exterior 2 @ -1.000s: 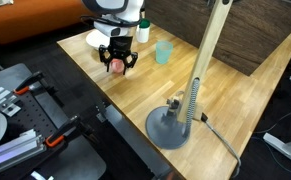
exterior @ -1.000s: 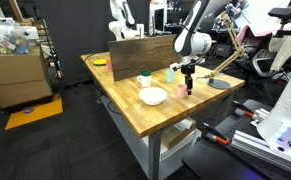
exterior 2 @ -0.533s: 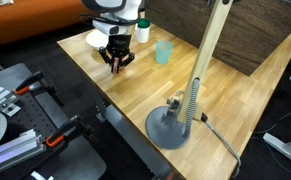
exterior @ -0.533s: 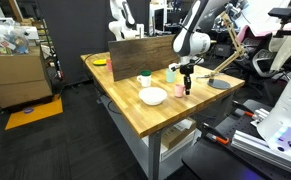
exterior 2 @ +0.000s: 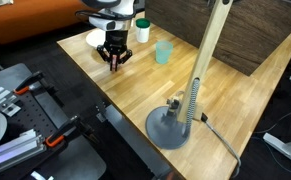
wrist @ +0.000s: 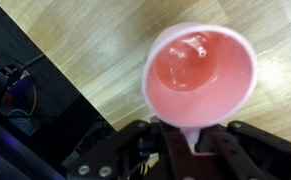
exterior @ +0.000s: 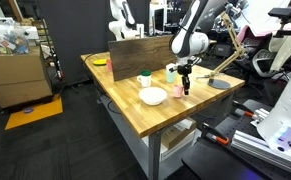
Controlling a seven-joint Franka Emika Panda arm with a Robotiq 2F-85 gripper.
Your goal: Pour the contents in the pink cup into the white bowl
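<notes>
Pink cup, handle clamped in pincer

A white robot arm with a black gripper.
The arm is made of fat, round, smooth white parts, with dark bands where one part meets the next. In both exterior views its last part is a chunky white block with black patches on it. Fixed to that block is the gripper, which is all black and much thinner than the arm. In the wrist view the gripper's fingers look like flat black bars. They are joined to short black links on each side. The links have small round pins where they turn. The black parts look a little shiny.
</notes>
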